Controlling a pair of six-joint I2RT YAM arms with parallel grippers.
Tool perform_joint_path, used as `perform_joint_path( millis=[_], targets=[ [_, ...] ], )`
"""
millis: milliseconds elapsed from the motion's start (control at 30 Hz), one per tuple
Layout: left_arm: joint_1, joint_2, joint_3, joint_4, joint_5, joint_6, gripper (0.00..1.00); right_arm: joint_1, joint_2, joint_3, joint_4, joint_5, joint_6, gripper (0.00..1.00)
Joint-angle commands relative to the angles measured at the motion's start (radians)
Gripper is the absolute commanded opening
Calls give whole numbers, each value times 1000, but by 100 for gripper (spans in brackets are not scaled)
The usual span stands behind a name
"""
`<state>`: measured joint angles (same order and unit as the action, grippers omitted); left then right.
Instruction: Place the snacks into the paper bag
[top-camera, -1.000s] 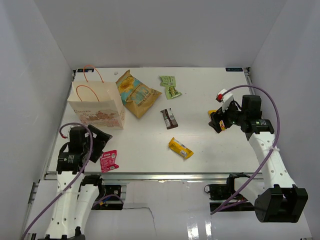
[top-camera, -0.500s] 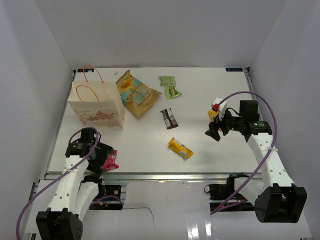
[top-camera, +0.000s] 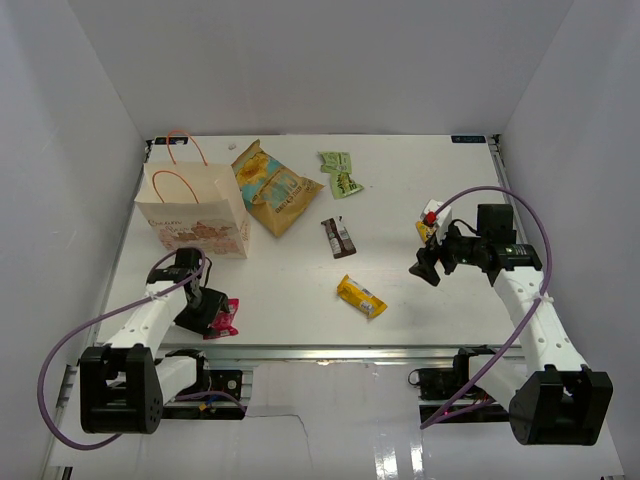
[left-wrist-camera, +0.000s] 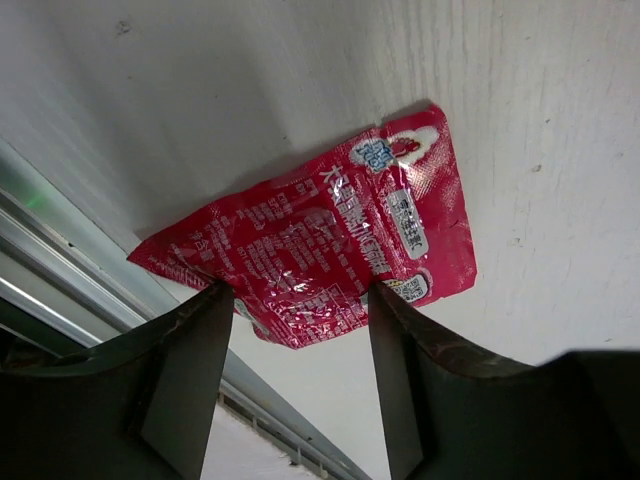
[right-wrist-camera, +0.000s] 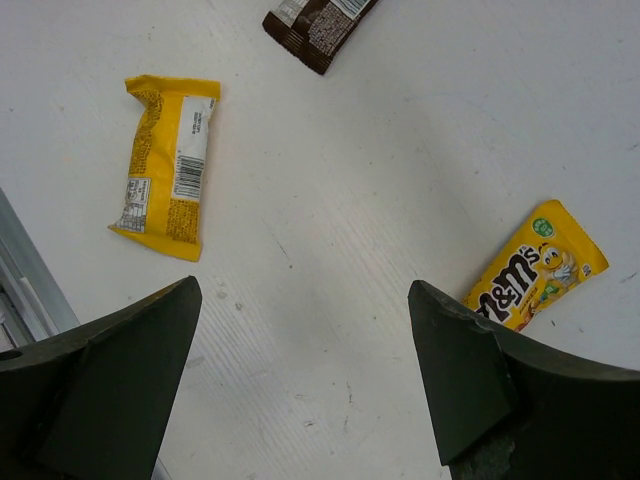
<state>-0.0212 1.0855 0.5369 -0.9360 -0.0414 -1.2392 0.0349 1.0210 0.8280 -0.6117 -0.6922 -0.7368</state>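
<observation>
The surface (top-camera: 400, 200) carries the paper bag (top-camera: 190, 210), upright at far left. At the near-left edge the left pincer (left-wrist-camera: 295, 300), half-narrowed, straddles the flat pink-red packet (left-wrist-camera: 320, 250); it should press low and pinch squarely. The right pincer (right-wrist-camera: 300, 290) gapes wide, empty. A second earlier the left one stood wider, beside the packet.
</observation>
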Motion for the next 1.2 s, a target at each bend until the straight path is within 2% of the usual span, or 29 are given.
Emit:
perform_joint_path(
  millis=[0, 67, 200, 233, 300, 333, 533, 767, 867, 933, 1033, 1167],
  targets=[
    [3, 16, -29, 71, -34, -32, 65, 0, -4, -4, 12, -18, -10, 90],
    [3, 13, -34, 74, -35, -28, 64, 0, -4, 0, 12, -15, -10, 90],
    [1, -6, -44, 78, -31, -11, 47, 2, 1, 5, 13, -16, -9, 90],
    [3, -9, -46, 78, -25, -8, 38, 0, 2, 6, 13, -18, -9, 90],
    [3, -28, -45, 85, -17, 16, 30, 0, 4, 14, 12, -20, -9, 90],
    [1, -38, -43, 88, -5, 29, 22, 0, 4, 16, 13, -20, -9, 90],
    [1, -174, -15, 114, 40, 162, 2, 0, 5, 34, 12, -20, -7, 90],
    [1, -355, 89, 152, 259, 412, 0, -1, 8, 48, 15, -23, -4, 90],
    [1, -415, 127, 183, 406, 492, 0, -1, 14, 51, 18, -30, -6, 90],
    [1, -441, 153, 248, 591, 561, 0, 0, 17, 54, 21, -38, -4, 90],
    [-9, -463, 216, 295, 736, 616, 0, 0, 22, 60, 27, -43, 0, 90],
    [-19, -446, 331, 333, 805, 646, 0, 0, 25, 69, 27, -43, 1, 90]
  ],
)
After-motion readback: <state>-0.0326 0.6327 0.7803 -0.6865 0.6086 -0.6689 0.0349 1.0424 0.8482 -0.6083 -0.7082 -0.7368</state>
